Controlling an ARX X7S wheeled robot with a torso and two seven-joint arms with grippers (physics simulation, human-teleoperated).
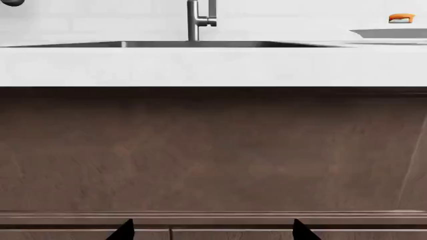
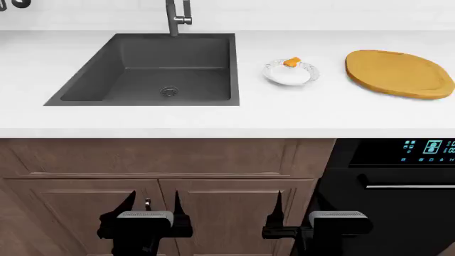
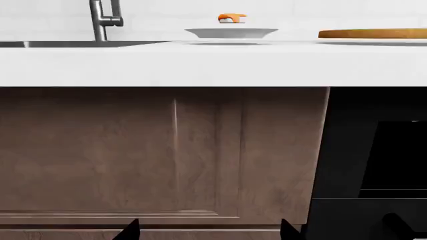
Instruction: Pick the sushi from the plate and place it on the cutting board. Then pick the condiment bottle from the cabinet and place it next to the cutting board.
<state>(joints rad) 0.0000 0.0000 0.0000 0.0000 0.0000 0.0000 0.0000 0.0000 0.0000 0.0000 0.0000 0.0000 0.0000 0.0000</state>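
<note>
White table: a pale table (image 2: 142, 120) runs the full width, with a dark sink (image 2: 153, 69) set into its left half and a faucet (image 2: 178, 18) at the far edge.
Sushi: one orange-topped piece (image 2: 291, 62) sits on the plate (image 2: 290, 74), just right of the sink and well back from the near edge.
Cutting board: honey-coloured wood (image 2: 398, 73), bare, towards the right end of the table, near the plate but apart from it.
Condiment bottle: not visible in any view; the wooden cabinet doors (image 2: 92, 213) below the table are closed.
Left hand: (image 2: 153, 205) low in front of the cabinet, fingers spread, pinching nothing.
Right hand: (image 2: 295, 208) low beside the dark oven (image 2: 398, 181), fingers spread, likewise empty.
Stage: likely the very start, neither item yet approached.
Risk: both hands hang below the table's near edge, so a straight rise could strike its underside or lip; the sushi is tiny, and a slightly off closure could nudge it off the plate or tip the plate itself.
</note>
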